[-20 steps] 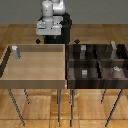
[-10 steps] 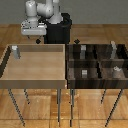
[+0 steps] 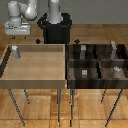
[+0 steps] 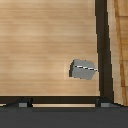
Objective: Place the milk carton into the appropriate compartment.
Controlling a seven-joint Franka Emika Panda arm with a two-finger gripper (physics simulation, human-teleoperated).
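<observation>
The milk carton [image 3: 16, 51] stands in the light tray [image 3: 35, 80], close beside the wall on the exterior view's left; its other sides are open floor. Dark dividers [image 3: 98, 61] crowd the neighbouring tray's compartments.

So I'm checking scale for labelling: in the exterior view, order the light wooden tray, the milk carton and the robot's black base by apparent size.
1. light wooden tray, largest.
2. black base.
3. milk carton, clearly smallest.
</observation>
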